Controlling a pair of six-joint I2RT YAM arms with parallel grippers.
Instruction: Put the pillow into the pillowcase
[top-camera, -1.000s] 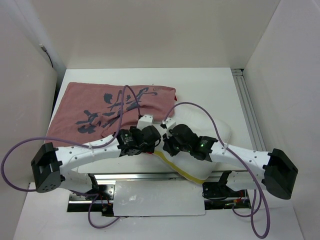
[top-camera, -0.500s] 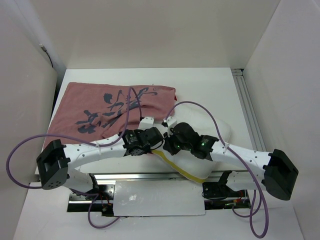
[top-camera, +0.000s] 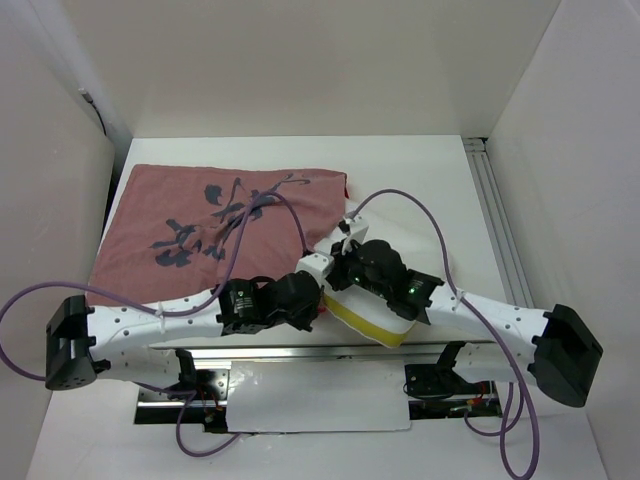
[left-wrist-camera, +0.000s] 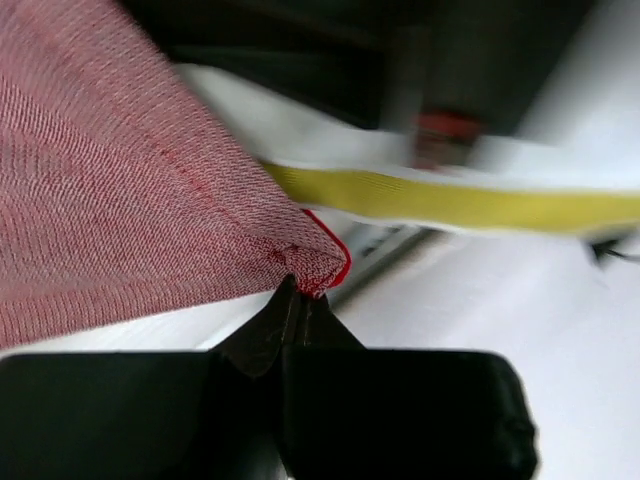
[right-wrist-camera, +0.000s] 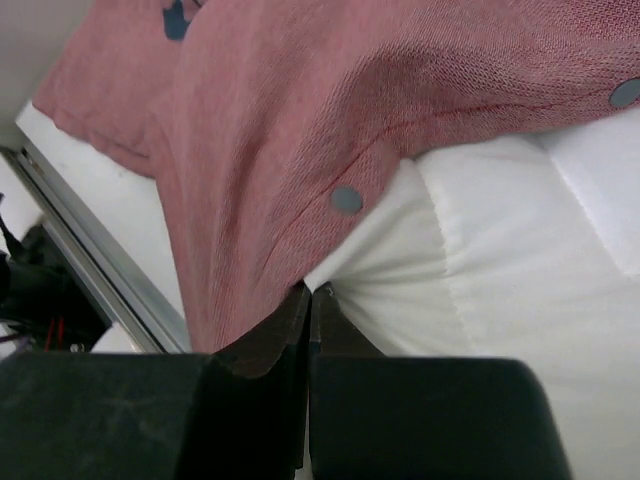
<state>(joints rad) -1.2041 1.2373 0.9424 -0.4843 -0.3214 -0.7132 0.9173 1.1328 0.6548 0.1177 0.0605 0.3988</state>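
Observation:
The pillowcase lies pink face up with dark calligraphy on the left half of the table. My left gripper is at its near right corner, and in the left wrist view that gripper is shut on the red-edged corner of the pillowcase. The white pillow shows its yellow seam under my right arm, beside that corner. My right gripper is shut on puckered white fabric of the pillow, right where the pillowcase, with grey snap buttons, drapes over it. Most of the pillow is hidden in the top view.
An aluminium rail runs along the table's right side and another rail along the near edge. White walls close the left, back and right. Purple cables loop above both arms.
My left gripper went from open to shut on the pillowcase corner and pulled back toward the near edge. The right arm lifted the held pillow corner toward the back, up against the case opening.

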